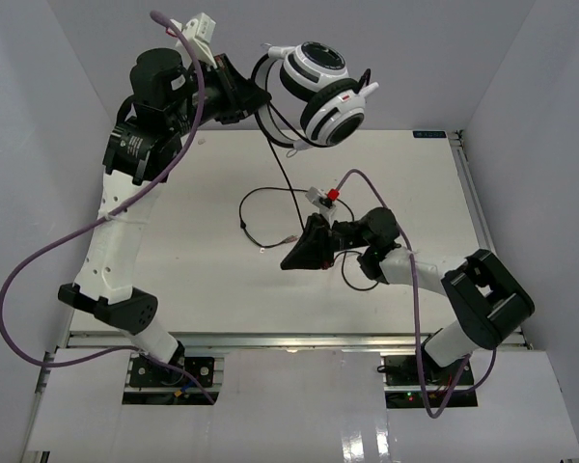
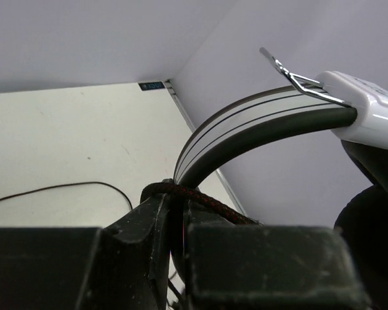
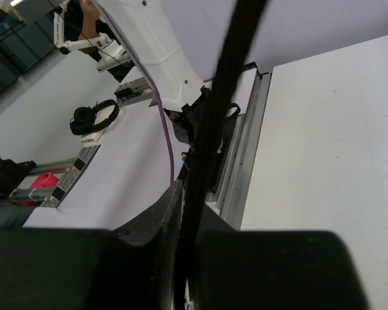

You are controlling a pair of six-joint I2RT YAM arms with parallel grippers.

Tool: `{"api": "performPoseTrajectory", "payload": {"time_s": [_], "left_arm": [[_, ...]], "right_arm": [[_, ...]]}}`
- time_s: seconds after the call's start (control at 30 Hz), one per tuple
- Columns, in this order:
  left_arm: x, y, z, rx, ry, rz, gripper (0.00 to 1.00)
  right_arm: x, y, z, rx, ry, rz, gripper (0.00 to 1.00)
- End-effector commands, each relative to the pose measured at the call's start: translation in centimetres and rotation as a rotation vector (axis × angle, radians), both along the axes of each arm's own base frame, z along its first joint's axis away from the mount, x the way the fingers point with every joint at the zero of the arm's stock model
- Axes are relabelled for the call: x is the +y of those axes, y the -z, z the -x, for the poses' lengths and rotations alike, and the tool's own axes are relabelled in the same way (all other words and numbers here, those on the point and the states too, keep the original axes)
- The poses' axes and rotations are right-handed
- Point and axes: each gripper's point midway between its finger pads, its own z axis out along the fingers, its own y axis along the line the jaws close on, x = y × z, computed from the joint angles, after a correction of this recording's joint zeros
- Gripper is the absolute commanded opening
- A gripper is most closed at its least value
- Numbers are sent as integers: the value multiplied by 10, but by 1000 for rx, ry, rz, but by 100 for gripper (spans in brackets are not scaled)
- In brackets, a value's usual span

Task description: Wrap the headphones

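left gripper (image 1: 256, 96) is high above the far side of the table (image 1: 174, 251), with its fingers closed tight on the white headband of the headphones (image 1: 320, 82), so both ear cups are in the air just to the right of it. the thin black cable (image 1: 282, 178) drops from there to the table and makes a loop on it. right gripper (image 1: 292, 259) is well above the middle of the table, well below the headphones, with its fingers pinched together on this cable.
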Motion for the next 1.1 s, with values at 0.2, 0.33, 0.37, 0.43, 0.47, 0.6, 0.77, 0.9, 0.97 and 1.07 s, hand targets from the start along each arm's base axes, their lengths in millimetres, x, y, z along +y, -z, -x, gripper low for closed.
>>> {"api": "performPoseTrajectory", "payload": {"time_s": [0.2,0.33,0.37,0.43,0.47,0.6,0.77,0.9,0.97,1.07], "left_arm": [[42,22,1,138,41,87,0],[17,91,26,308,192,72,0],[9,101,38,325,234,57,0],[-1,129,58,387,305,33,0],[-9,140,69,409,348,21,0],[-16,176,94,489,401,-27,0],[-7,205,104,531,381,-91,0],[-3,227,107,567,365,-128,0],[1,235,105,573,338,-156,0],[6,243,105,582,323,-189,0]], "right_arm": [[-60,-32,-85,-198,433,-94,8],[-87,-64,-145,-247,612,-124,8],[-86,-74,-158,-264,631,-125,8],[-85,-95,-181,-304,667,-137,8],[-85,-98,-189,-305,680,-136,8],[-88,-107,-210,-327,720,-143,8],[-112,-114,-216,-345,774,-173,8],[-134,-126,-224,-352,820,-204,8],[-147,-133,-227,-363,845,-225,8],[-160,-143,-229,-366,867,-263,8]]}}
